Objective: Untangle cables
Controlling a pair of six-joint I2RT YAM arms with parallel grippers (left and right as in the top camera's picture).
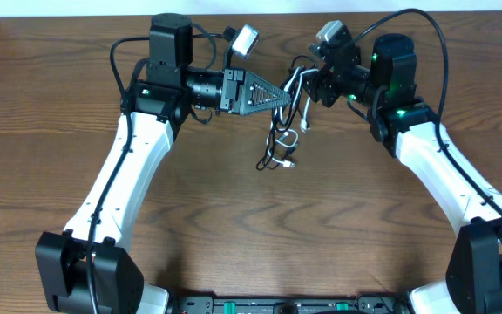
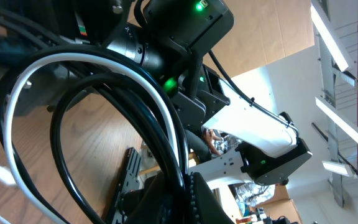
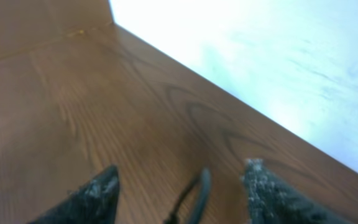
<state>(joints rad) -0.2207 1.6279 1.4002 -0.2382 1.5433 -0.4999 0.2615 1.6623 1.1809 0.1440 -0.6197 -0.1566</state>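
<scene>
The cables [image 1: 279, 133] are a small tangle of thin black and white cords at the table's far middle, held up in the air. My left gripper [image 1: 286, 94] points right and is shut on the tangle's upper strands. In the left wrist view a black cable [image 2: 160, 124] and a white cable [image 2: 107, 61] loop up out of the shut left gripper [image 2: 188, 183]. My right gripper [image 1: 308, 84] faces it from the right, very close. In the right wrist view the right gripper [image 3: 180, 183] is open, with a dark cable loop [image 3: 199, 193] between its fingers, touching neither.
A white wall meets the table's far edge [image 3: 185, 68] just behind the grippers. Thicker black cords [image 1: 443, 52] are fixed to the arms. Bare wooden table [image 1: 260, 227] lies in front of the tangle.
</scene>
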